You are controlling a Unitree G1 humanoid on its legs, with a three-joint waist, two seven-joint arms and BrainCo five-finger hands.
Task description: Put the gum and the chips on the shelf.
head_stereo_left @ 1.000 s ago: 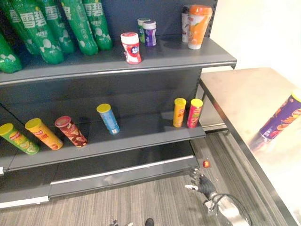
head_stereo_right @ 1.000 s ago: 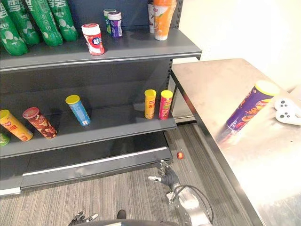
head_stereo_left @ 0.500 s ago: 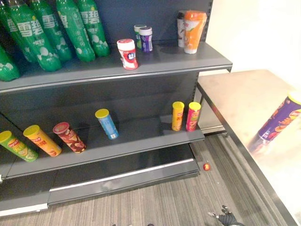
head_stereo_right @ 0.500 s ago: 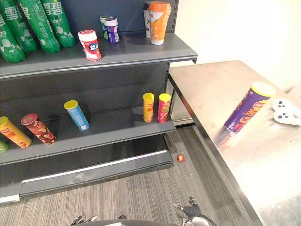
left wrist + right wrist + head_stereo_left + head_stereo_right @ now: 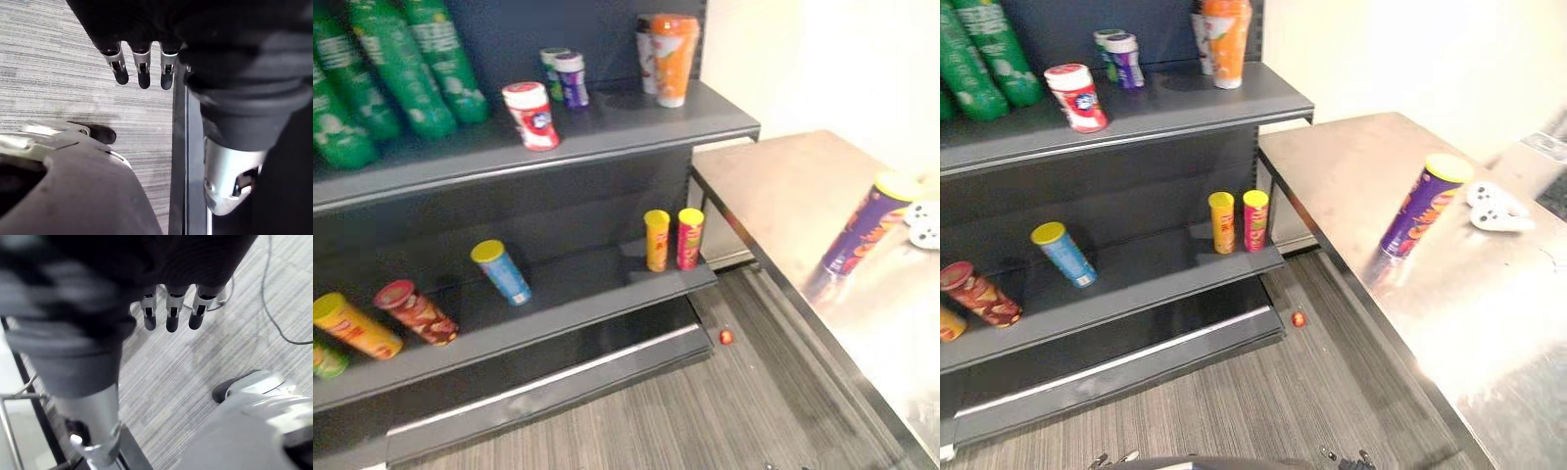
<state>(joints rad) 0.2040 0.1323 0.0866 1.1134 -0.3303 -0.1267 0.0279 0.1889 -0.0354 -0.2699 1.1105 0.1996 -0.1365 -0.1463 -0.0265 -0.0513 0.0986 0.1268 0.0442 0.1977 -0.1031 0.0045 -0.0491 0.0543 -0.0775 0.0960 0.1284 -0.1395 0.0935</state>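
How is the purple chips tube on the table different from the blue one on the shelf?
The purple tube stands on the steel table; the blue tube stands on the middle shelf. The purple tube looks longer than the blue tube. The purple tube has a white controller close beside it, while the blue tube has nothing right beside it. Both are round tubes with yellow lids, standing on end.

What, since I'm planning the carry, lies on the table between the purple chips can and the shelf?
Nothing: the right eye view shows bare table from chips can to shelf.
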